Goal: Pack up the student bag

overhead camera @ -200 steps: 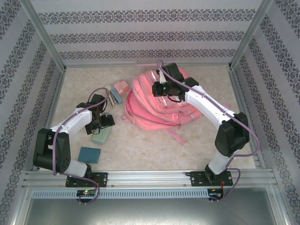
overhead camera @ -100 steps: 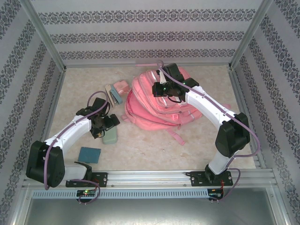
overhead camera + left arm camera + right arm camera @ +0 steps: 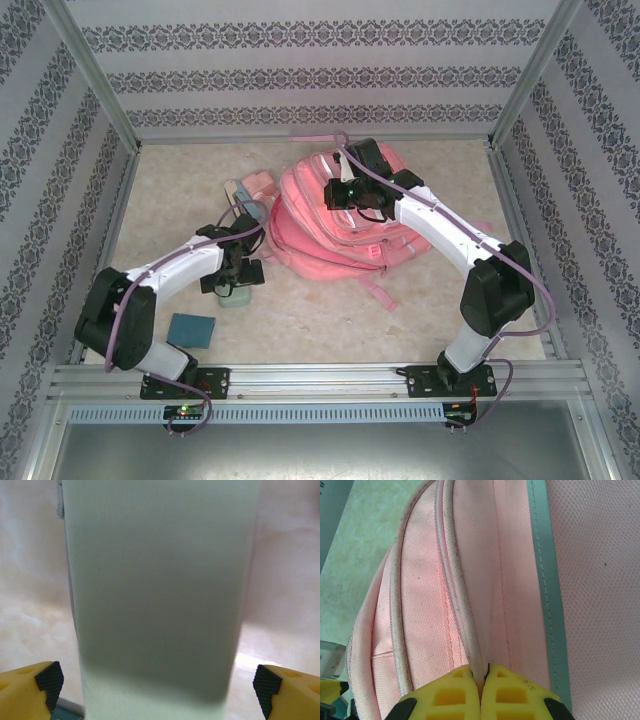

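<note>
Early yet | left gripper (image 3: 238,278) gapes wide astride green box (image 3: 160,590), gripping nothing | right gripper (image 3: 484,674) pinched tight on bag (image 3: 320,235) seam | box, teal pad (image 3: 191,329) unpacked; most seemingly left.

top: high, near edge, facing down | L wrist: close, green box (image 3: 160,595) | R wrist: close, student bag (image 3: 510,580)

One large pink fabric backpack (image 3: 320,240), one small pink box (image 3: 260,183), one pale green flat rectangular pad (image 3: 155,590), one teal flat square pad (image 3: 191,330), one partly hidden beige item (image 3: 232,187).
</note>
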You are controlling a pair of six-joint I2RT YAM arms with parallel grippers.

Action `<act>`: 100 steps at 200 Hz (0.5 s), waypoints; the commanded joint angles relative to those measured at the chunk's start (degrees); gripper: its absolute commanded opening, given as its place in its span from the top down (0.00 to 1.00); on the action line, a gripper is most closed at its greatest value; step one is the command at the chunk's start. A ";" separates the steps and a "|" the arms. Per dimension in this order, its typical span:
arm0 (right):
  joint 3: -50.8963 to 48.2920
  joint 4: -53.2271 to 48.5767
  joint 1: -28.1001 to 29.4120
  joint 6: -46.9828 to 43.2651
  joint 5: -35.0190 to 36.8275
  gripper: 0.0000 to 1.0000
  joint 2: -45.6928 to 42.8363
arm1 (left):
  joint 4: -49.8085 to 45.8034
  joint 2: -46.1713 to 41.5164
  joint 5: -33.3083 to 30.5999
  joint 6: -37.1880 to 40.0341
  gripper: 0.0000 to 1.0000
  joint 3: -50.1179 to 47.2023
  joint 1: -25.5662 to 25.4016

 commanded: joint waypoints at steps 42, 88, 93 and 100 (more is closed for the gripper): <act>-0.13 1.28 0.90 0.95 -1.48 1.00 -3.49 | 1.11 5.12 -2.31 1.41 0.00 -1.82 -0.68; 0.97 0.81 0.99 0.90 -1.57 1.00 -2.84 | 3.04 4.97 -2.54 0.99 0.11 -3.53 -0.66; 1.15 0.62 0.99 0.76 -1.48 1.00 -2.82 | 3.14 4.31 -2.68 0.88 0.14 -3.52 -0.71; 1.62 0.27 0.99 0.51 -1.40 1.00 -2.77 | 3.04 3.33 -2.75 0.88 0.21 -3.31 -0.76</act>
